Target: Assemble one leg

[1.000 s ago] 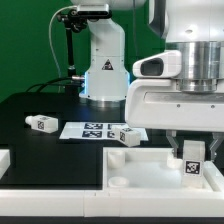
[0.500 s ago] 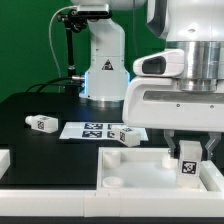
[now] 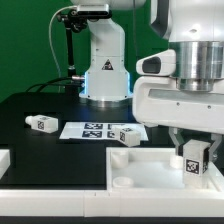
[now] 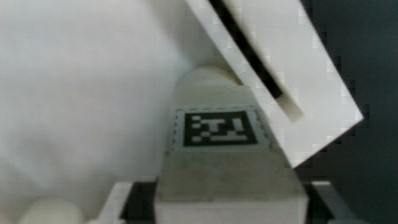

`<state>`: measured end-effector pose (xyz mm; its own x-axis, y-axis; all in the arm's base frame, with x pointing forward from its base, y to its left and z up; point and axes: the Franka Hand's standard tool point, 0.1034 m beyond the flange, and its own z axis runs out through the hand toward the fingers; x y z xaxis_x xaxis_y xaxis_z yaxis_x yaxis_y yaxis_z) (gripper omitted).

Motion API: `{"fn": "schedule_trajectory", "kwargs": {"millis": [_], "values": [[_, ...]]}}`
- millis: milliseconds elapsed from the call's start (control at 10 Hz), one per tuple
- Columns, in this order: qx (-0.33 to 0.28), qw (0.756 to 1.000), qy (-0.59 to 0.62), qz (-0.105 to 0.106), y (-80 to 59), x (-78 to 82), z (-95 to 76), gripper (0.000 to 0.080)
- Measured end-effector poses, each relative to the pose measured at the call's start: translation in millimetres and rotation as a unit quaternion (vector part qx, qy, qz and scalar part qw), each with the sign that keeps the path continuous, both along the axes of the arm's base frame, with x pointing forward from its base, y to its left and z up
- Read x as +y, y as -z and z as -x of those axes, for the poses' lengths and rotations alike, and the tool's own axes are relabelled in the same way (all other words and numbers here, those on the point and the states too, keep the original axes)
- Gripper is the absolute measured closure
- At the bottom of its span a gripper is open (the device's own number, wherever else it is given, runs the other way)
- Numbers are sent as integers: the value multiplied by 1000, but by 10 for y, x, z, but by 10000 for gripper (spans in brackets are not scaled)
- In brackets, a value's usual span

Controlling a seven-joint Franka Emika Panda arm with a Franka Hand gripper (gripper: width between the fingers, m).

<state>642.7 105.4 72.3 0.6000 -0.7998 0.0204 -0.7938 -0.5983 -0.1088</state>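
we see the gripper and the bulky hand above it turned a little from how they were 1 second ago, and the leg it carries has turned with them. they have not shifted sideways; we cannot tell any clear change in height.

the fingers are closed on the leg, 1 on each side, with only the block's width between them. in the wrist view the leg rises from between the 2 dark fingers with its tag facing the camera, so we judge the grip firm and centred.

the leg stands upright in the far right part of the tray, the large white recessed part in the foreground. its lower end looks to be in its seat, but we cannot tell how deep. the wrist view shows the tray's raised edge just beside the leg's tip.

we read the move as a twist that screws the leg into its seat in the corner, so the fitting step is under way but not done.

2 more legs wait on the table: 1 well off to the left, 1 on the marker board, at its right end.
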Motion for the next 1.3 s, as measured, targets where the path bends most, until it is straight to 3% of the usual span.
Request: {"fn": "schedule_trajectory", "kwargs": {"millis": [200, 700, 1000, 1200, 1300], "values": [[13, 993, 113, -20, 3, 22, 18, 512], [19, 975, 220, -30, 4, 23, 21, 512], [32, 931, 358, -62, 9, 21, 22, 512], [31, 939, 336, -61, 16, 25, 26, 512], [31, 940, 333, -60, 18, 26, 28, 305]]}}
